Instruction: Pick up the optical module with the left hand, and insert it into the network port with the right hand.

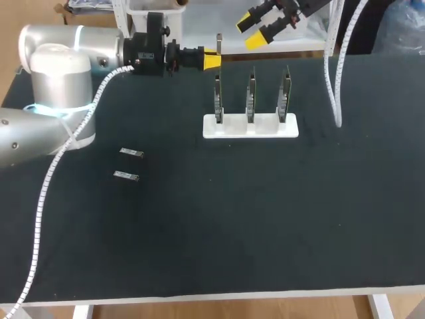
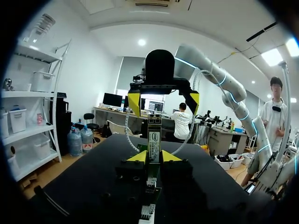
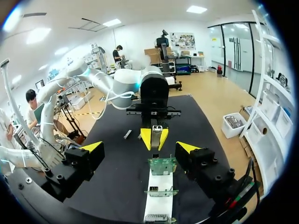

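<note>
Optical module (image 1: 219,44) held off the table in the upper middle of the head view, pinched at the tip of the left gripper (image 1: 211,61). Both yellow fingers touch it, one on each side.

Left fingers point toward the right of the frame. The module's long axis runs up and down the frame, crosswise to them. Its free end sticks out past the fingertips toward the top edge.

Left wrist view: module (image 2: 154,137) stands between the left gripper's (image 2: 154,157) two yellow tips and rises well clear of them. Its far end points at the right gripper (image 2: 163,100) straight ahead.

Right gripper (image 1: 251,32) hangs in the air at upper centre-right of the head view, just right of and above the module. Fingers spread wide, nothing between them, no contact with the module.

Right wrist view: right gripper (image 3: 140,147) wide apart. Left gripper (image 3: 154,137) faces it from ahead, with the module (image 3: 157,129) a small grey end between its tips.

White holder (image 1: 250,127) sits on the black table (image 1: 265,226) just below both grippers, centre of frame. Three circuit boards (image 1: 251,96) stand upright in it, side by side. Ports on the boards too small to make out.

Two spare modules lie flat at left of centre, near each other (image 1: 131,153) (image 1: 125,176), well apart from the holder.
</note>
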Robot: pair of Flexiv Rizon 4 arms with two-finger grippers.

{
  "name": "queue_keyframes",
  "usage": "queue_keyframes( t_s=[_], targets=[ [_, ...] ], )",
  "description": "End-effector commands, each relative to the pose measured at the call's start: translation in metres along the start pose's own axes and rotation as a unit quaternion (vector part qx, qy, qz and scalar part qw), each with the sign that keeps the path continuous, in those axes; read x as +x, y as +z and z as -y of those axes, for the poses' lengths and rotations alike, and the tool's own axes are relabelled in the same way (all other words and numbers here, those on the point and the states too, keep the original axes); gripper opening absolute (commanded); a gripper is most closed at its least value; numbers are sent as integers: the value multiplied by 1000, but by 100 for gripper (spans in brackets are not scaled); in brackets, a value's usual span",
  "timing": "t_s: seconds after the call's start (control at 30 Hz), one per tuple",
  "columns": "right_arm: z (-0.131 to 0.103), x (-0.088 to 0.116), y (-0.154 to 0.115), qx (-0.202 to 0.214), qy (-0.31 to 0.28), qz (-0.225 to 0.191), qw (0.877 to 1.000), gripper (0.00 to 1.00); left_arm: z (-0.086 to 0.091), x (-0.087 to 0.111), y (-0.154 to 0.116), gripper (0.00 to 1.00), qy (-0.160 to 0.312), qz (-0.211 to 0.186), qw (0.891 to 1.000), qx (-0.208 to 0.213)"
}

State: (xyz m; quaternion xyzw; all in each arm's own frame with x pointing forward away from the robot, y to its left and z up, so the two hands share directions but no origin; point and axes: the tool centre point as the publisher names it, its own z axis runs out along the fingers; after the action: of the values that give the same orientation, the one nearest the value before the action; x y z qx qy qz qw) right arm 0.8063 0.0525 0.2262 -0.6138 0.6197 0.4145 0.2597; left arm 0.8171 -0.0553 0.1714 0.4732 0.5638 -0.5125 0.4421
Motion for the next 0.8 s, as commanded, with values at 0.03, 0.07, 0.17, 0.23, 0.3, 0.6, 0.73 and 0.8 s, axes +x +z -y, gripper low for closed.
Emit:
queue_keyframes(
  t_s=[0.03,0.07,0.17,0.23,0.3,0.6,0.73,0.8],
  targets=[
    [14,-5,5,-35,-2,-5,999,100,-1,0,0,0,0,0,1000,1],
    [15,-5,6,-36,-2,-5,999,100,-1,0,0,0,0,0,1000,1],
    [18,-6,10,-40,-2,-3,999,100,-1,0,0,0,0,0,1000,1],
    [21,-8,13,-42,-3,-1,999,100,-1,0,0,0,0,0,1000,1],
    [24,-9,16,-45,-4,0,999,100,-1,0,0,0,0,0,1000,1],
    [37,-15,24,-47,-10,3,999,100,-1,0,0,0,0,0,1000,1],
    [41,-16,26,-48,-9,7,999,100,-1,0,0,0,0,0,1000,1],
    [42,-15,26,-50,-7,9,999,100,-1,0,0,0,0,0,1000,1]
  ],
)
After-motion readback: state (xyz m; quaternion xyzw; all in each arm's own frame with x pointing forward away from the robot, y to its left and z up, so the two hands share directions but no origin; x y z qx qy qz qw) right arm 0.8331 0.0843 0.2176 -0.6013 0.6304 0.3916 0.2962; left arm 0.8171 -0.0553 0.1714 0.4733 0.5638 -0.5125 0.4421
